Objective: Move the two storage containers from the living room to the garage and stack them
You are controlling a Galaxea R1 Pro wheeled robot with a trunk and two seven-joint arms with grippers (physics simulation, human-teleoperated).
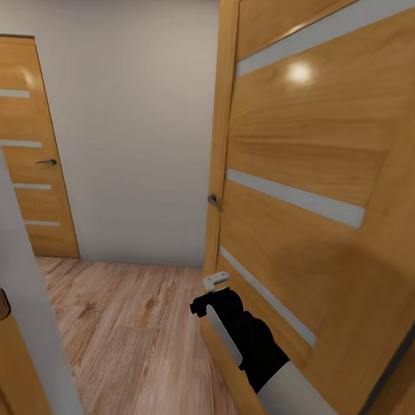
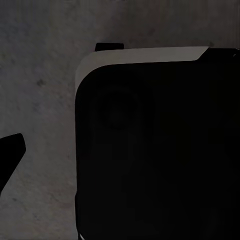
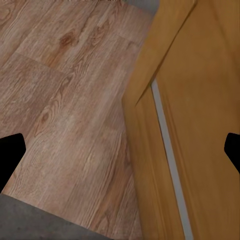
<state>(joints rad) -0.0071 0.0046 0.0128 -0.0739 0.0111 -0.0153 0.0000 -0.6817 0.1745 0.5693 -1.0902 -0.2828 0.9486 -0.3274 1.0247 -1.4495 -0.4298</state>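
**Robot at an orange striped door in the hallway**

The right arm (image 1: 248, 345) reaches alongside the open orange door (image 1: 307, 177) (grey stripes, lever handle (image 1: 214, 201)), above light wood-plank flooring (image 1: 132, 326). In the right wrist view the right gripper (image 3: 122, 150) has its fingertips (image 3: 10, 150) wide apart, holding nothing. The left wrist view shows a dark robot body part (image 2: 155, 150) over grey floor (image 2: 40, 75); whether the left jaws are apart cannot be told. A second striped door (image 1: 32, 160) stands farther off. No container is in sight.

i see the near door (image 1: 309, 158): orange wood grain, glossy, a light glare on it, pale matt strips inlaid. far door (image 1: 32, 160) looks the same veneer. plank floor (image 1: 132, 326): light wood, satin, visible knots. wall (image 1: 132, 135) plain matt grey-white. my right arm (image 1: 248, 339): smooth black and white plastic. door handle (image 1: 214, 201) dull metal.
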